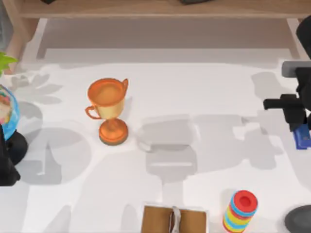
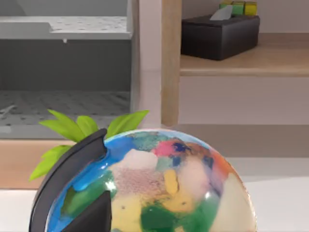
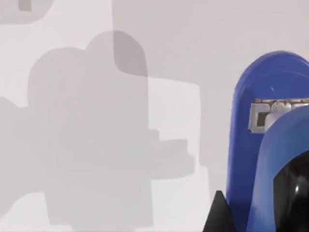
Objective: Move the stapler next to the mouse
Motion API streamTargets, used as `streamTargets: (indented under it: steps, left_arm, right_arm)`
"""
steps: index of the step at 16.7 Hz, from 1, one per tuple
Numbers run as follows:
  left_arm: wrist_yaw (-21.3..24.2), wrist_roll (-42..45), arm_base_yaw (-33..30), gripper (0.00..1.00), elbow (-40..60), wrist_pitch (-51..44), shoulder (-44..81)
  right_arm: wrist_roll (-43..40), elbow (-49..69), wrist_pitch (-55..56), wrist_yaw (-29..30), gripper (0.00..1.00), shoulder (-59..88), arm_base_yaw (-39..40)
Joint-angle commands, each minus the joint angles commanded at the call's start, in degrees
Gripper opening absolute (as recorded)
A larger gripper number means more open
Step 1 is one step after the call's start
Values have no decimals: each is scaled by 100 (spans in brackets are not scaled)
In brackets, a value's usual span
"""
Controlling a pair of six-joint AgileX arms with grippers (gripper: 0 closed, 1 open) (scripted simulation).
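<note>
The blue stapler (image 1: 302, 137) hangs at the table's right edge under my right gripper (image 1: 298, 127), which is shut on it. In the right wrist view the stapler (image 3: 251, 145) looms large, with its metal staple channel and black top end visible, and one dark fingertip (image 3: 218, 215) rests against its side. The mouse (image 1: 300, 219), a dark rounded dome, lies at the front right corner, well in front of the stapler. My left gripper (image 1: 6, 167) stays parked at the left edge beside the globe.
An orange trophy (image 1: 109, 110) stands left of centre. A rainbow ring stack (image 1: 240, 211) sits just left of the mouse, with a cardboard box (image 1: 174, 219) at the front edge. The globe (image 2: 159, 188) and a green plant (image 1: 6, 61) occupy the far left; a wooden shelf (image 1: 160, 9) runs along the back.
</note>
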Motion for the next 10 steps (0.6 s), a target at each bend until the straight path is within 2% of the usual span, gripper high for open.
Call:
streamTargets:
  steps: [10]
  left_arm:
    - [0,0,0,100,0,0,0]
  right_arm:
    - [-9,-49,283,-9,0,-27,-28]
